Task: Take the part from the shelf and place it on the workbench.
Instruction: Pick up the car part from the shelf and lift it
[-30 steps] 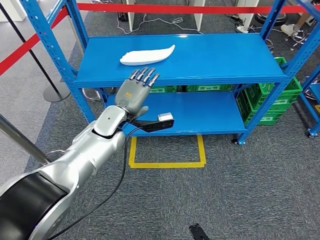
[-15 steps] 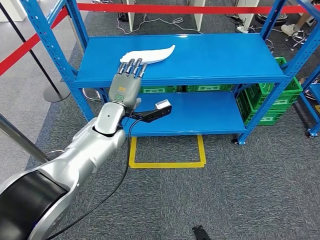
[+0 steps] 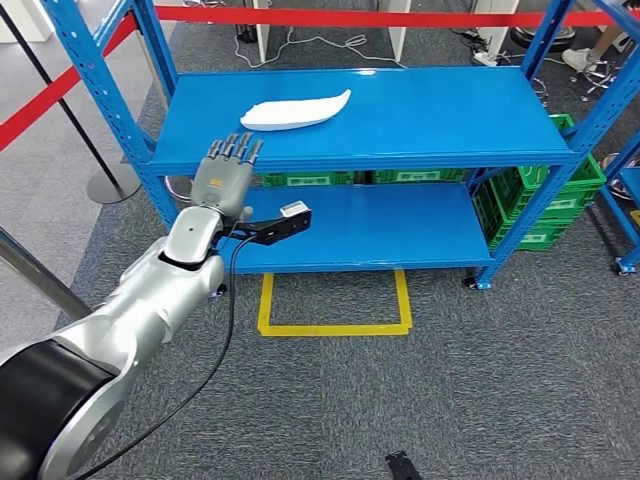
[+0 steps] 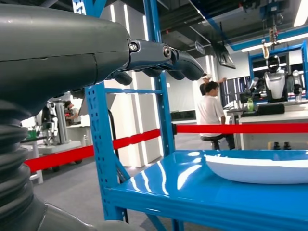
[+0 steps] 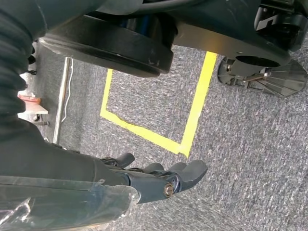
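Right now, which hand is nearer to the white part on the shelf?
Left. The left hand is raised before the shelf's edge, near the white part. The right hand hangs over the floor.

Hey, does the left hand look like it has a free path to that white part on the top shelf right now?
Probably yes. The left hand is open at the front edge of the top shelf, and only bare shelf lies between it and the white part.
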You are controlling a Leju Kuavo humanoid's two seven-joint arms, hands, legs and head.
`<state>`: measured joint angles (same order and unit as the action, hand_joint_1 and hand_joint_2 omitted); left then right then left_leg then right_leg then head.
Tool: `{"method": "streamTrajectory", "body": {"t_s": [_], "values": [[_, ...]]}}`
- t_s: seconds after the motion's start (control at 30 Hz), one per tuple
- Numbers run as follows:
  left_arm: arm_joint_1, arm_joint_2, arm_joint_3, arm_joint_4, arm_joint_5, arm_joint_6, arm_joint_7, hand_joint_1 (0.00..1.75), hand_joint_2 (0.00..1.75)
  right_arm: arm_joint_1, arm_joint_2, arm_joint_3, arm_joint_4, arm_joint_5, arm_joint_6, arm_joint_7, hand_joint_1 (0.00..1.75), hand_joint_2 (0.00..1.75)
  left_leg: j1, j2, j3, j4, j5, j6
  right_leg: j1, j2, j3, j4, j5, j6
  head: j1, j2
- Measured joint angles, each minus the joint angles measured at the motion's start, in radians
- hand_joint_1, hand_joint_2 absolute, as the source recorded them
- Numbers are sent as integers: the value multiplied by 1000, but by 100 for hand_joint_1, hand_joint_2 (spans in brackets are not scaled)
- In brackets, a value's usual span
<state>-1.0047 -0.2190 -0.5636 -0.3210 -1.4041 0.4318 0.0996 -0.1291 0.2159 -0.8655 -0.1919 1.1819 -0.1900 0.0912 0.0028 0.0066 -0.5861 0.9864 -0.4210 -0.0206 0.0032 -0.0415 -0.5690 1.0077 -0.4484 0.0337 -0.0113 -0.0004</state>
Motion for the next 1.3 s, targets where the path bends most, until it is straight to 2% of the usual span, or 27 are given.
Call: {"method": "streamTrajectory", "body": {"t_s": [0.13,0.4,0.87,1.0,1.3], "values": [[0,6,1,1,1,-9,-4,0,175,0,0,-2,0,3,0,0,0,175,0,0,0,0,0,0,0,0,0,0,0,0,0,0],[17,24,6,12,20,-93,-23,0,175,0,0,-3,0,13,2,0,0,175,0,0,0,0,0,0,0,0,0,0,0,0,0,0],[29,38,18,16,19,-77,-15,0,175,-2,0,-3,0,29,5,9,0,175,0,0,0,0,0,0,0,0,0,0,0,0,0,0],[29,38,25,18,17,-64,-15,0,0,-2,0,-3,0,29,5,9,0,175,0,0,0,0,0,0,0,0,0,0,0,0,0,0],[29,31,27,18,4,-18,2,0,0,0,0,-5,0,29,3,9,0,175,0,0,0,0,0,0,0,0,-1,0,0,0,0,0]]}}
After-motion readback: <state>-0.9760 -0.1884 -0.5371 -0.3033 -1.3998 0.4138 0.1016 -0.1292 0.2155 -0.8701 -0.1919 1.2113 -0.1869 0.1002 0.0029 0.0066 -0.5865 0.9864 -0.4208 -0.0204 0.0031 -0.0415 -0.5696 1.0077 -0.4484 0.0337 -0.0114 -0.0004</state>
